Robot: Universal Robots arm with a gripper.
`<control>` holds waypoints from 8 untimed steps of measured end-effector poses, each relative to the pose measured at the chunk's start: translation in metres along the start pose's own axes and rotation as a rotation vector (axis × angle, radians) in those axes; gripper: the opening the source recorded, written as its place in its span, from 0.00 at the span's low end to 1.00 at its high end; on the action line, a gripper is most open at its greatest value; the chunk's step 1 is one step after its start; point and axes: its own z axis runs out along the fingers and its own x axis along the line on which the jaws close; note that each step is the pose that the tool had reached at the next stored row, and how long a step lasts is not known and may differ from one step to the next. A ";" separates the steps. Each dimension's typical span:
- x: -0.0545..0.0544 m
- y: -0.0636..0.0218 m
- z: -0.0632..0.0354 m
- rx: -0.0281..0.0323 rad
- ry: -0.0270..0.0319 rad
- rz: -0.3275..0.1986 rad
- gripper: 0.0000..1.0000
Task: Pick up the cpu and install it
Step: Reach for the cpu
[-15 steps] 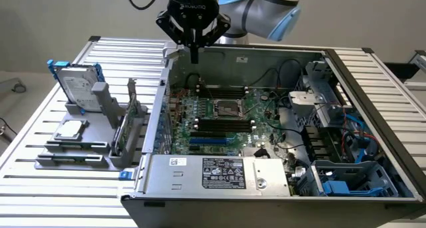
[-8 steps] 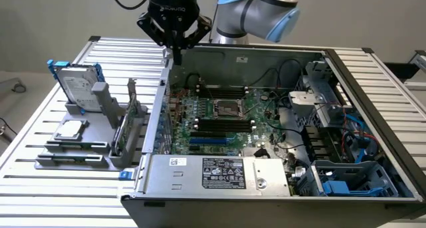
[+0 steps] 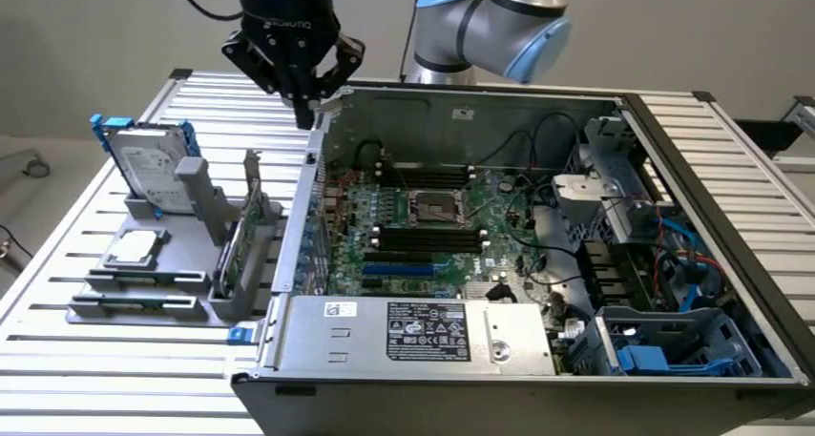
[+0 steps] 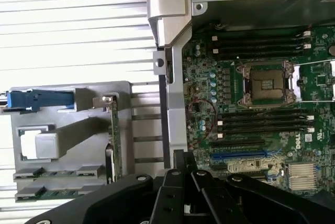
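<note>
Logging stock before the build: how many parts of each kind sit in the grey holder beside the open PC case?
hard drive: 1
cpu: 1
expansion card, standing upright: 1
memory sticks, standing on edge: 2
Total: 5

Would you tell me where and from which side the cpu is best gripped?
Probably by two opposite edges of the cpu, coming straight down from above: it lies flat, plate up, on the grey holder, so only its thin rim offers parallel faces. The upright hard drive next to it crowds a sideways approach.
</note>
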 end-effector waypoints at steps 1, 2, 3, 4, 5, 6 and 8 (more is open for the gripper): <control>0.004 -0.0004 0.0008 0.0010 0.0002 0.000 0.11; 0.009 -0.0007 0.0016 0.0019 0.0001 0.000 0.11; 0.013 -0.0011 0.0025 0.0030 0.0001 0.000 0.11; 0.018 -0.0015 0.0034 0.0042 0.0000 0.000 0.11; 0.023 -0.0018 0.0042 0.0053 0.0000 0.000 0.11; 0.027 -0.0022 0.0051 0.0065 -0.0001 0.000 0.11; 0.036 -0.0029 0.0068 0.0089 -0.0004 0.000 0.11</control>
